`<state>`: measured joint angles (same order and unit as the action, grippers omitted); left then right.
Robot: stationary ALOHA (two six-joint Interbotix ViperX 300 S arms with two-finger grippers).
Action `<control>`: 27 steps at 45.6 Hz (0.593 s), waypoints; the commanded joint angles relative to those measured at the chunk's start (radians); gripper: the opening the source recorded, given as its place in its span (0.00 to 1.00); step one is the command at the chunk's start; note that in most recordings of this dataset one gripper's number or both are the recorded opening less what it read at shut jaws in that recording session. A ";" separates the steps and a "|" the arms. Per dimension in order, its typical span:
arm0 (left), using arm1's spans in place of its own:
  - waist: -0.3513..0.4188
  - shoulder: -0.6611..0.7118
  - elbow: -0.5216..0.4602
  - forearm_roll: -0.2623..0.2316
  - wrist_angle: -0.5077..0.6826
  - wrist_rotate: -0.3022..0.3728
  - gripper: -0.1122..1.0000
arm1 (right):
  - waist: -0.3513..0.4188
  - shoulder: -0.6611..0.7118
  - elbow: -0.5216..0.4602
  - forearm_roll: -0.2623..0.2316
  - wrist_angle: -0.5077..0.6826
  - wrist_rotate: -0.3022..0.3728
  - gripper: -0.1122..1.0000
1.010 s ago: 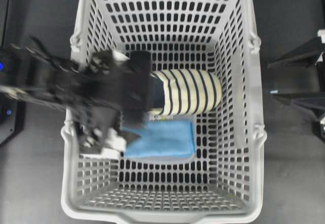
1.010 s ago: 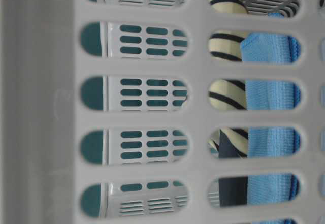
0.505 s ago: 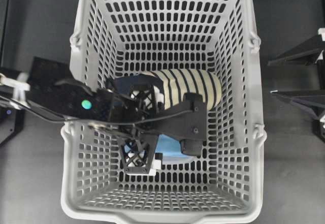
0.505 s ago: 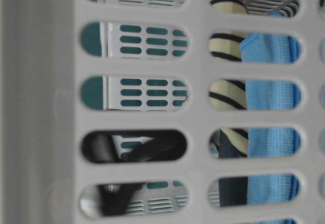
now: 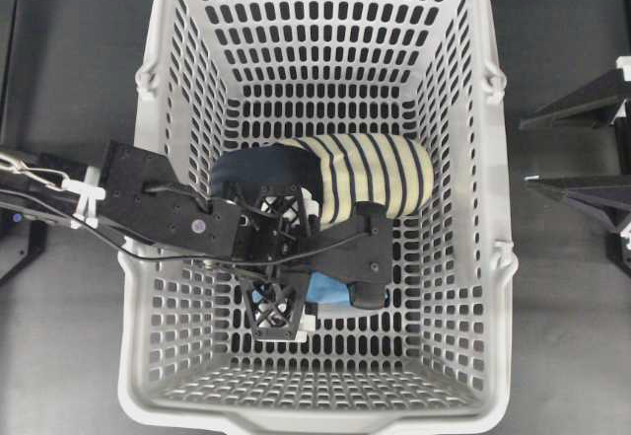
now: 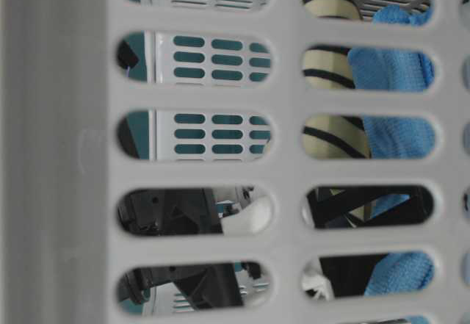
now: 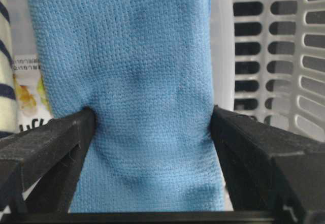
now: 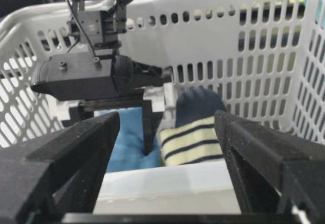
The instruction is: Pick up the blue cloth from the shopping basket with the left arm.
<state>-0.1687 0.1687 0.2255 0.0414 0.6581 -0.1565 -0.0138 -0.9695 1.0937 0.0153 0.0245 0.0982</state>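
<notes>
Since the earlier frame the left hand [image 5: 314, 302] has dropped from above the rim to the basket [image 5: 463, 208] floor, and its fingers [image 7: 48, 142] now stand wide apart on either side of the cloth [image 7: 127, 82], touching its edges but not yet closed on it.

That cloth lies flat on a clear plastic package at about 6 o'clock from the striped roll [image 5: 370, 181], just beside it and mostly hidden under the hand from overhead.

Risks, as I judge them: closing at this height may pinch only the edges so the soft fabric slips out on the lift; pressing lower could jam a fingertip in a floor slot; and the finger nearest the roll might catch it too.

Around the basket is a dark bench [image 5: 79, 80]. The right hand [image 8: 165, 148] waits outside at 3 o'clock, fingers apart and holding nothing.
</notes>
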 commanded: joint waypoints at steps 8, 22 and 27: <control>-0.002 0.000 0.009 0.003 0.002 -0.002 0.86 | -0.002 0.005 -0.009 0.003 -0.009 0.002 0.76; -0.008 -0.006 0.003 0.003 0.031 -0.005 0.28 | -0.002 0.005 -0.009 0.003 -0.017 0.000 0.76; -0.011 -0.029 -0.032 0.003 0.040 -0.003 0.24 | -0.002 0.005 -0.008 0.003 -0.017 0.000 0.76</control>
<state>-0.1718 0.1641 0.2270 0.0430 0.6918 -0.1611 -0.0138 -0.9695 1.0953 0.0153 0.0199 0.0982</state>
